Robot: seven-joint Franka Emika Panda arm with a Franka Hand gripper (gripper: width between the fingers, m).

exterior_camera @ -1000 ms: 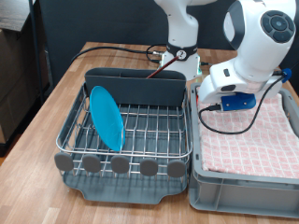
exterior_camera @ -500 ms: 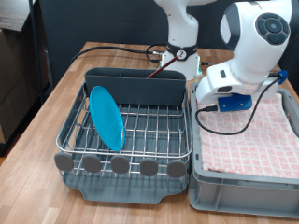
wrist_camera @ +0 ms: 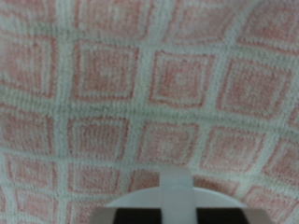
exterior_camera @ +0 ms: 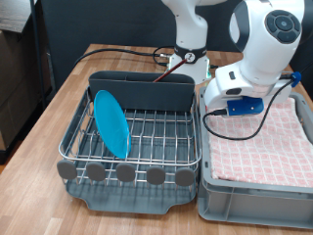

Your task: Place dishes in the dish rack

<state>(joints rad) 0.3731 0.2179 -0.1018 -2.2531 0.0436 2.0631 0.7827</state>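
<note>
One plate racked, my claw down over the crate

One round flat light-blue plate point(exterior_camera: 111, 123) stands on edge between the wires of the silver wire dish rack point(exterior_camera: 137, 137), propped to drain. At the rack's three o'clock, my two-finger gripper point(exterior_camera: 227, 106) hangs over the pink checked cloth point(wrist_camera: 149, 84); it is nearly shut, most likely on something.

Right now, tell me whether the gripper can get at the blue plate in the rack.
Probably not right now: the gripper is nearly shut, most likely on something, though the plate stands on edge in the dish rack, open from above, and the gripper hangs over the neighbouring cloth, nothing between.
</note>
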